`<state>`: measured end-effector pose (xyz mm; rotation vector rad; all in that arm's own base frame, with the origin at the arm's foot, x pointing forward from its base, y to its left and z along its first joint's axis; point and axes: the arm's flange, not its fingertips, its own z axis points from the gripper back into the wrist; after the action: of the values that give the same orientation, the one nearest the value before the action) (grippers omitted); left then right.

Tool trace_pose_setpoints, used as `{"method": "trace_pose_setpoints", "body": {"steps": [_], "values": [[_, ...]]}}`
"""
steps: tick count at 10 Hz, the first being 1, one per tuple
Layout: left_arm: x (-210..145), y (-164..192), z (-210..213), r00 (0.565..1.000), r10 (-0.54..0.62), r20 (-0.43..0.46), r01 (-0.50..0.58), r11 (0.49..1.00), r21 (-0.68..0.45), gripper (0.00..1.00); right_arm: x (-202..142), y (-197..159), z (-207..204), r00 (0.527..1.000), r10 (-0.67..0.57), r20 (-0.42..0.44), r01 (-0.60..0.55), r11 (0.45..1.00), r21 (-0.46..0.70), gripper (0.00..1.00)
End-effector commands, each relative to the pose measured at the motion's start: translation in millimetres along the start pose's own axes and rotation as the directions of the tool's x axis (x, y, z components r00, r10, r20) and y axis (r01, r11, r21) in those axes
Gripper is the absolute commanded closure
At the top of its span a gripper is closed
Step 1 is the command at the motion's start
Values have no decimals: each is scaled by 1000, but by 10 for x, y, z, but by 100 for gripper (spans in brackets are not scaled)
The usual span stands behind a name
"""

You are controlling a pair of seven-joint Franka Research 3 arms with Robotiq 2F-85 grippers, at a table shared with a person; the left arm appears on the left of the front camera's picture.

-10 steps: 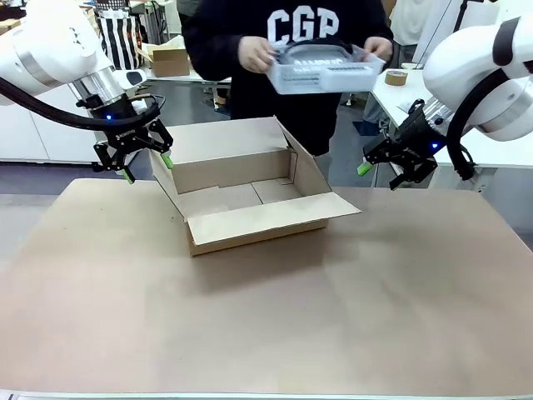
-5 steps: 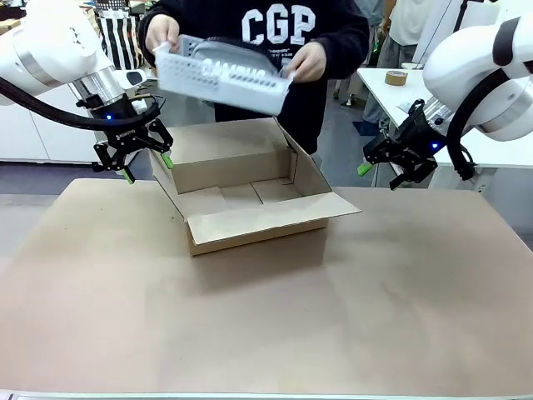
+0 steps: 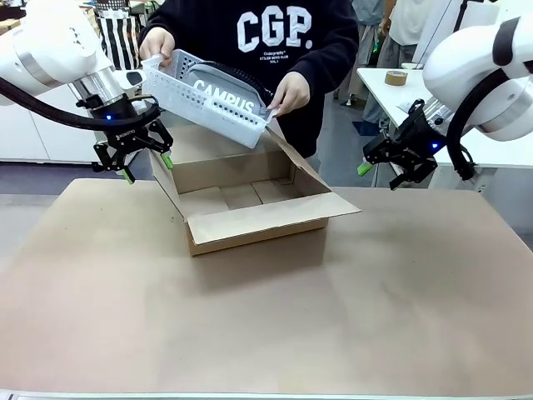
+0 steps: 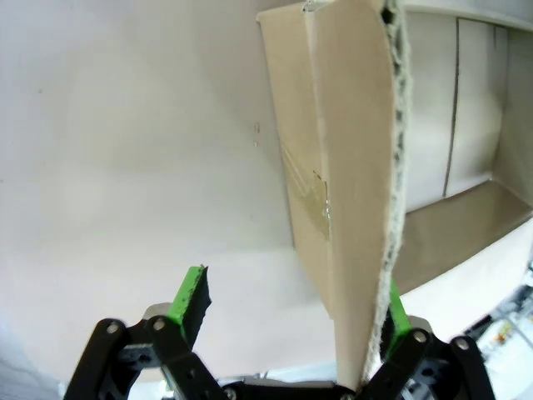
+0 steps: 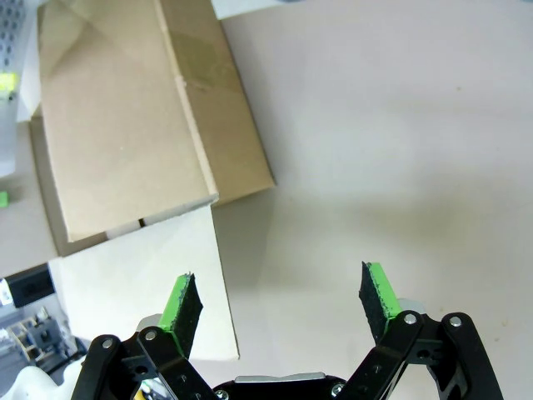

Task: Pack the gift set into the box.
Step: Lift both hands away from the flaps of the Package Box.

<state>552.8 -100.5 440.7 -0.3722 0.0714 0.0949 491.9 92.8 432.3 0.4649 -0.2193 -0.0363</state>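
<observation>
The box (image 3: 250, 223) stands open on the table, its four flaps spread. Above its far side a person's hands hold the gift set: a white perforated tray (image 3: 196, 107), tilted down to the right, with the grey "CAMPUS" pouch (image 3: 226, 93) lying in it. My left gripper (image 3: 147, 167) is open and straddles the box's upright left flap (image 4: 350, 167). In the left wrist view that flap's edge runs close to the right finger of the left gripper (image 4: 291, 296). My right gripper (image 3: 381, 173) hangs open to the right of the box. The right gripper (image 5: 279, 287) holds nothing, with the box flap (image 5: 125, 125) ahead of it.
Brown board (image 3: 266, 317) covers the table. The person (image 3: 275, 33) stands right behind the box. A white side table at the far right carries a tape roll (image 3: 396, 77). A small brown box (image 3: 171, 60) sits in the background at the left.
The person has swung the tray with the pouch leftward and then lowered it, tilted, toward the box's far side. Both arms have stayed put.
</observation>
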Motion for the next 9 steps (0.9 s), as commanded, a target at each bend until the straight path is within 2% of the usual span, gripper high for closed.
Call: {"method": "trace_pose_setpoints", "body": {"steps": [1, 9], "values": [[-11, 11, 5, 1000, -4, 2, 4, 1000, 10, 0, 23, 20, 29, 1000, -6, 9, 6, 1000, -18, 0], [-11, 11, 5, 1000, -4, 2, 4, 1000, 10, 0, 23, 20, 29, 1000, -6, 9, 6, 1000, -18, 0]]}}
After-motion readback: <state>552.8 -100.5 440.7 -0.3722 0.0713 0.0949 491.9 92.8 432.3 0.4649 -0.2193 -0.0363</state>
